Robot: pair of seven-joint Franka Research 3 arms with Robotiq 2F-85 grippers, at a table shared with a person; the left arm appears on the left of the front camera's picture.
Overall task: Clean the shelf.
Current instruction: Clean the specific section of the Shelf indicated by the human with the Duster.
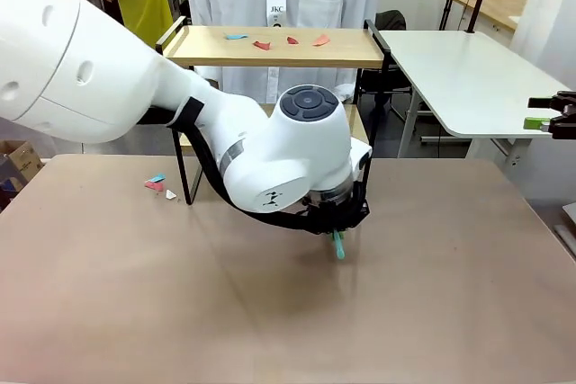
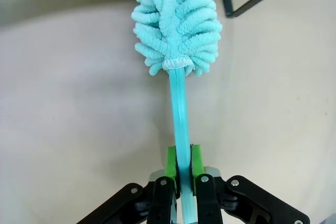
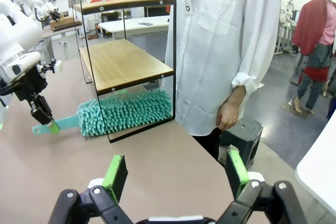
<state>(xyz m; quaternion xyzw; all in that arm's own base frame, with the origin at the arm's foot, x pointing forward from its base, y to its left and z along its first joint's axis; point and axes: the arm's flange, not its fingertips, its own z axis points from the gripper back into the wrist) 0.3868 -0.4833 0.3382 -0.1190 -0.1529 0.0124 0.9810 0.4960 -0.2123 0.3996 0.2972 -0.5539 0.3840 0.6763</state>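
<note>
Front view: my left gripper (image 1: pixel 337 229) was down low over the middle of the table (image 1: pixel 405 312), a bit of the teal duster (image 1: pixel 339 246) handle poking out under it. The shelf (image 1: pixel 279 47) stood at the far edge, with paper scraps (image 1: pixel 274 41) on its top board. My right gripper (image 1: pixel 540 112) hung off at the right. Left wrist view: jaws clamped tight on the handle. Right wrist view: right jaws spread wide, gripping nothing. The duster head lay under the shelf's lower board, and a person (image 3: pixel 226 51) stood right beside it.
</note>
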